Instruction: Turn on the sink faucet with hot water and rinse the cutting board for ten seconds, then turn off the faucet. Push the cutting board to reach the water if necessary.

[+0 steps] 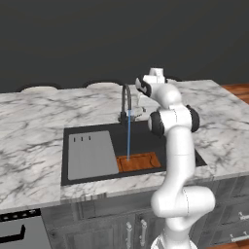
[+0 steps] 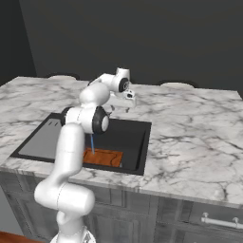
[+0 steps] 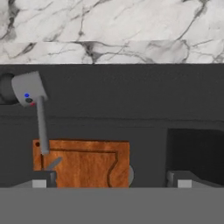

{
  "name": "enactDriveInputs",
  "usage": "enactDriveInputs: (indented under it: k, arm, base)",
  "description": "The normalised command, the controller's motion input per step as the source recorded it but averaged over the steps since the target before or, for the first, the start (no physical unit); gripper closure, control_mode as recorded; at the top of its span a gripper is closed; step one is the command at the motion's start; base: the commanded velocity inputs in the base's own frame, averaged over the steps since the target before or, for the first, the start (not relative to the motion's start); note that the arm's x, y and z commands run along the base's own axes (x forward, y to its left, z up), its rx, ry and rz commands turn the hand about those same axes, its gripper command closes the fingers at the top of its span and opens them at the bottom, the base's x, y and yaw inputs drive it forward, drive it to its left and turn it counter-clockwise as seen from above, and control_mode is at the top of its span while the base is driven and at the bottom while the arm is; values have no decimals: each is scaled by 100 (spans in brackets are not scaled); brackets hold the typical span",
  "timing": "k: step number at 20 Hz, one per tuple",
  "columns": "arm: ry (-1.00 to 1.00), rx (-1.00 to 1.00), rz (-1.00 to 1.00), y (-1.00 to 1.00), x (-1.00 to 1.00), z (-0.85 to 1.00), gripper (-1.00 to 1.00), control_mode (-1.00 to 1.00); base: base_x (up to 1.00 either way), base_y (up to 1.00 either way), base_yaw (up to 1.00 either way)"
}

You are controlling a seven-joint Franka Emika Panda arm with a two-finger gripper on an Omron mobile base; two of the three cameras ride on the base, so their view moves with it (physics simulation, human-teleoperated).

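The dark gooseneck sink faucet (image 1: 126, 99) stands at the back rim of the black sink (image 1: 68, 133). A thin light-blue stream of water (image 1: 129, 138) falls from its spout onto the left part of the orange-brown cutting board (image 1: 141, 162), which lies flat at the basin's front. My gripper (image 1: 138, 108) hangs open just right of the faucet base, holding nothing. In the hand view the fingertips (image 3: 43, 179) stand wide apart, with the silvery lever (image 3: 29, 89) at upper left and the cutting board (image 3: 83, 164) below. From the right, the gripper (image 2: 128, 98), water (image 2: 92, 144) and board (image 2: 102, 156) show.
A larger grey slab (image 1: 91, 154) with three slots fills the left half of the basin. White grey-veined marble countertop (image 1: 29, 121) surrounds the sink on all sides. My arm's elbow (image 1: 172, 121) hangs over the basin's right part.
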Motion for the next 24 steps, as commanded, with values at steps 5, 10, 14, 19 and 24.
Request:
enactDriveInputs:
  k: [5, 10, 14, 19, 24]
  arm:
    - [7, 0, 14, 3, 2, -12, -100, -100]
    - [6, 0, 6, 7, 0, -1, -100, -100]
    - [0, 0, 0, 0, 0, 0, -100, -100]
    - [0, 0, 0, 0, 0, 0, -100, -100]
    - [0, 0, 0, 0, 0, 0, -100, -100]
  base:
    - [0, 0, 0]
    - [0, 0, 0]
    - [0, 0, 0]
    - [0, 0, 0]
    - [0, 0, 0]
